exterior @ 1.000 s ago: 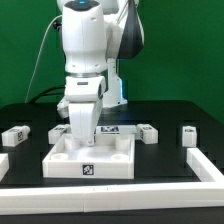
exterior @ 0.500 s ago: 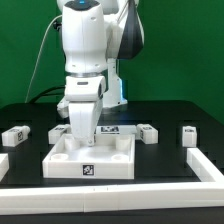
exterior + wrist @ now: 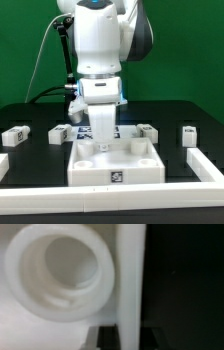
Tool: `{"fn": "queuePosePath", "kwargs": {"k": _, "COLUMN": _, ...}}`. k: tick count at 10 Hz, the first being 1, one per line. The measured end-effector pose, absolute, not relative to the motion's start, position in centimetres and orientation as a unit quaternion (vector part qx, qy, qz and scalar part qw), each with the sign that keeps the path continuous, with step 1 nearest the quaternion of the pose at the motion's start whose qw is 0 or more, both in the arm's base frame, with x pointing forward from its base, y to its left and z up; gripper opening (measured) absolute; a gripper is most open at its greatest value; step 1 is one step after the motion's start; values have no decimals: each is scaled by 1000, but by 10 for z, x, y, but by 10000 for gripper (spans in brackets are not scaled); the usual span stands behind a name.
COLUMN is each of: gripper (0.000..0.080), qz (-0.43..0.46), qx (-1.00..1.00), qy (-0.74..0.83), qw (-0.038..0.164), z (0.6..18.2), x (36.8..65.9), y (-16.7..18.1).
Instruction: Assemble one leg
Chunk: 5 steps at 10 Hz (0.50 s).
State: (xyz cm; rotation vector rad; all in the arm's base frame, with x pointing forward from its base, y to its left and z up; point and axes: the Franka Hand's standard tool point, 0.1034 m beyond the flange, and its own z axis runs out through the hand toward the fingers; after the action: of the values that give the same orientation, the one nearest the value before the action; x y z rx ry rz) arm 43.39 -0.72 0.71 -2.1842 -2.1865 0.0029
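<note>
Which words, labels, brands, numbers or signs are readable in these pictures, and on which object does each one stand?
No words, brands or numbers are readable in either view.
White tray, front wall: one square black-and-white tag, a pattern only, no letters.
Leg at the exterior view's left and leg at the exterior view's right: dark tag marks, too small to read.
Wrist view: blurred, no print visible.
</note>
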Motion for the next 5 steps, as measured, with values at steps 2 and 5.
{"fn": "queuePosePath", "kwargs": {"k": 2, "gripper": 64, "qz": 1, "qx": -708, "qy": -706, "qw": 25, "z": 7, "x": 434, "y": -9}}
{"fn": "queuePosePath", "kwargs": {"k": 5, "gripper": 64, "qz": 0, "qx": -707, "qy": -707, "qw": 26, "z": 7, "x": 434, "y": -8}}
